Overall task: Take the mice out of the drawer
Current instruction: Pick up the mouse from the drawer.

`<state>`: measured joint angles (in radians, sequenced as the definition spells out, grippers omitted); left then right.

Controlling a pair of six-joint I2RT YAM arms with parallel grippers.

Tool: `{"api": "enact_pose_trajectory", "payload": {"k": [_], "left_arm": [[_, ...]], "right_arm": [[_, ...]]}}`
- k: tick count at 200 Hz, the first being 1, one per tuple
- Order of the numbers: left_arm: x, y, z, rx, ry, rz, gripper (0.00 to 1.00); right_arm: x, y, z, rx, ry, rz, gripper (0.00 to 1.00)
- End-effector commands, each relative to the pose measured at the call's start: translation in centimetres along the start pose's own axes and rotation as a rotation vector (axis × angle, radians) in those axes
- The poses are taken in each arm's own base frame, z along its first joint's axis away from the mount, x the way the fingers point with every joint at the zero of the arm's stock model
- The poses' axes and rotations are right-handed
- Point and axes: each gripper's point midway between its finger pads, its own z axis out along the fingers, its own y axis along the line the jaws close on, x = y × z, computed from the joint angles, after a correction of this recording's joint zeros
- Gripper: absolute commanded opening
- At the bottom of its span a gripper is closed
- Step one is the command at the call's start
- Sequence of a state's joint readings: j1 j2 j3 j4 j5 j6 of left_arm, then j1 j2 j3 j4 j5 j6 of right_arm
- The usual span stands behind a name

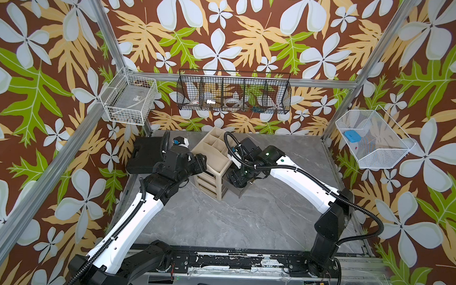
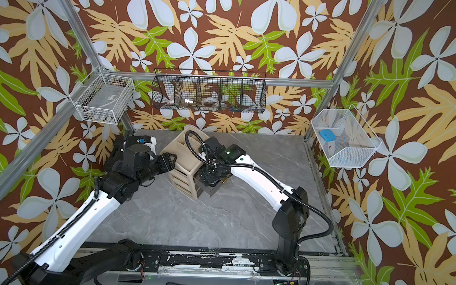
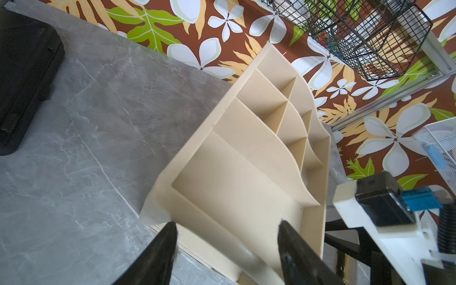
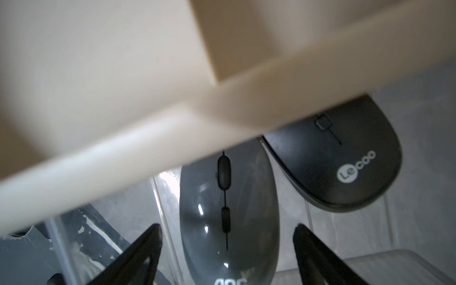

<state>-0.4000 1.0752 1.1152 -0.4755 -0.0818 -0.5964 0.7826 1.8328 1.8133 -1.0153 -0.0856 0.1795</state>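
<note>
The right end effector (image 4: 228, 225) is found spread astride a glossy dark grey oval mouse (image 4: 246, 197) in the clear plastic drawer (image 4: 165, 209), a matte black logo-marked mouse (image 4: 340, 160) lying beyond, the left end effector (image 3: 227, 227) spread over the beige plastic organiser (image 3: 246, 160); no removal is judged completed.

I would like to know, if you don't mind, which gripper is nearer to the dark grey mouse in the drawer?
Right. The right gripper hangs over the dark grey mouse, jaws open either side; the left gripper is up at the beige organiser, at its top, away from it.
</note>
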Motion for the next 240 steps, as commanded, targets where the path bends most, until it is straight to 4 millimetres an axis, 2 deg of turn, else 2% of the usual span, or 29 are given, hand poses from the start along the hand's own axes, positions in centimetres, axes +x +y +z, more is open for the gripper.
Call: {"api": "enact_pose_trajectory", "payload": {"k": [1, 71, 109, 152, 240], "left_arm": [[-1.0, -0.6, -0.2, 0.018, -0.032, -0.007, 0.67], [-1.1, -0.3, -0.2, 0.005, -0.042, -0.013, 0.67], [-1.2, -0.4, -0.2, 0.004, -0.042, -0.014, 0.67], [-1.5, -0.7, -0.4, 0.017, -0.045, -0.014, 0.67], [-3.1, -2.1, -1.5, 0.047, -0.067, 0.005, 0.73]], "right_arm": [[0.3, -0.1, 0.6, 0.009, 0.018, -0.016, 0.87], [0.9, -1.5, 1.6, 0.086, 0.045, -0.031, 0.83], [0.5, -1.3, 1.3, 0.079, 0.034, -0.036, 0.74], [-0.8, -0.8, -0.2, 0.047, -0.014, -0.036, 0.66], [-1.6, -1.7, -4.1, 0.000, -0.085, 0.012, 0.62]]}}
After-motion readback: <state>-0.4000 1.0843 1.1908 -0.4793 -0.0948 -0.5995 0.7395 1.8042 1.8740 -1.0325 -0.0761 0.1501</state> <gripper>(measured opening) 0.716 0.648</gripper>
